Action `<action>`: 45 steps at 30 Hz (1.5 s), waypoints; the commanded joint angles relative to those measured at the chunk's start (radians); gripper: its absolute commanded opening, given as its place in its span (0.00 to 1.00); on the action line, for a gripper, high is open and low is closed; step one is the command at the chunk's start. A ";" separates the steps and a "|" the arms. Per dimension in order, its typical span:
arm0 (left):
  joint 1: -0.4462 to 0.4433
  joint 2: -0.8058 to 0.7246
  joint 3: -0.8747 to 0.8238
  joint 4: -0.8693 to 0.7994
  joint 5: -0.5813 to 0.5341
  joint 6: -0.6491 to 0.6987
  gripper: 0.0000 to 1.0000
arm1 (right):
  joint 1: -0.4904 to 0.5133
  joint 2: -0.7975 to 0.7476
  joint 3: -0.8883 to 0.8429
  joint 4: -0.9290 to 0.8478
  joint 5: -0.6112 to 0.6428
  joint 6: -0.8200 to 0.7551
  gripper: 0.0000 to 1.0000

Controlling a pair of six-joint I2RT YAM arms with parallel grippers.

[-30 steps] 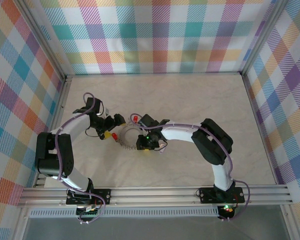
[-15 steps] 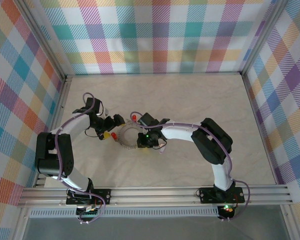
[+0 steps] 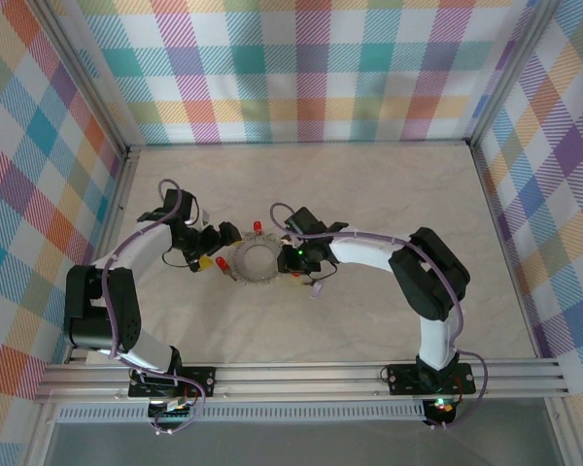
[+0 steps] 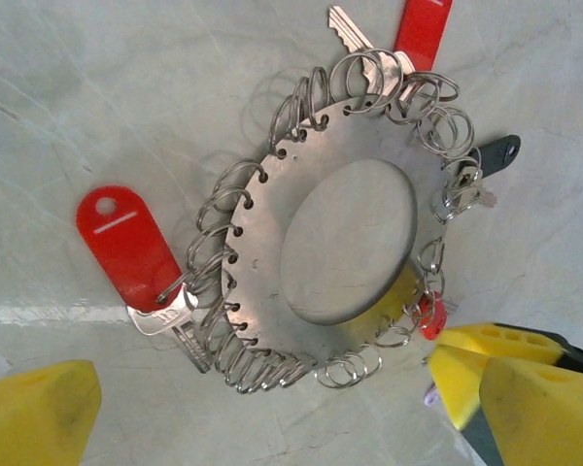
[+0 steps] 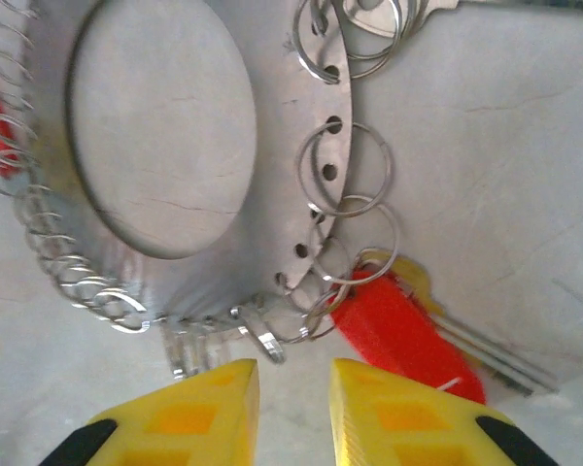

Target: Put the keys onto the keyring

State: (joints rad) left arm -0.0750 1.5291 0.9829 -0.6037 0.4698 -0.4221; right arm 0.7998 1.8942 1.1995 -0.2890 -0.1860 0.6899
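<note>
Pastel plaid walls (image 3: 311, 68) are boxing in a pale, marbled surface (image 3: 389, 194) as you are looking down from above. The keyring (image 3: 256, 260), a flat grey metal disc with a round hole, is lying near the middle, between your two arms. The left fingers (image 3: 223, 238) are sitting just beside its left edge and the right fingers (image 3: 284, 254) just beside its right edge.

Through the left wrist, the keyring (image 4: 272, 282) is showing you a dull brushed-steel face. Its rim is punched with small holes and bristling with thin wire split rings. A red-tagged key (image 4: 126, 248) is hanging from the rings on the left, a second red key (image 4: 420, 29) is lying at the top, and a dark key (image 4: 496, 152) is lying on the right. The left fingers (image 4: 34, 413), blunt yellow wedges, are standing spread wide apart, gripping nothing.

Through the right wrist, the keyring (image 5: 296, 87) is lying flat just above the fingertips. A red-headed key (image 5: 398, 335) with a silver blade is trailing from the rings at its lower rim. The right fingers (image 5: 228, 403) are standing a narrow gap apart, just short of the rings, and bare surface is showing between them.
</note>
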 commanded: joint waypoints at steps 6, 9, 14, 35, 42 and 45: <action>0.015 -0.010 -0.024 -0.016 -0.039 0.023 0.99 | 0.037 -0.015 -0.045 0.092 -0.123 0.253 0.23; 0.015 -0.006 -0.016 -0.021 -0.038 0.033 1.00 | 0.038 -0.020 -0.040 0.078 -0.115 0.261 0.25; 0.015 -0.013 -0.017 -0.024 -0.047 0.033 0.99 | 0.038 0.027 -0.011 0.063 -0.154 0.280 0.28; 0.015 -0.045 -0.026 -0.036 -0.060 0.047 1.00 | 0.038 0.097 0.015 0.112 -0.122 0.304 0.21; 0.014 -0.045 -0.027 -0.035 -0.059 0.048 1.00 | 0.038 0.102 0.011 0.136 -0.130 0.301 0.19; 0.015 -0.043 -0.027 -0.036 -0.059 0.045 1.00 | 0.038 0.103 0.012 0.134 -0.127 0.299 0.17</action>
State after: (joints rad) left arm -0.0750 1.5078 0.9691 -0.6086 0.4168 -0.3916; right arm 0.8383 1.9751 1.1870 -0.1665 -0.3080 0.9871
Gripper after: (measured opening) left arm 0.996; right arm 0.175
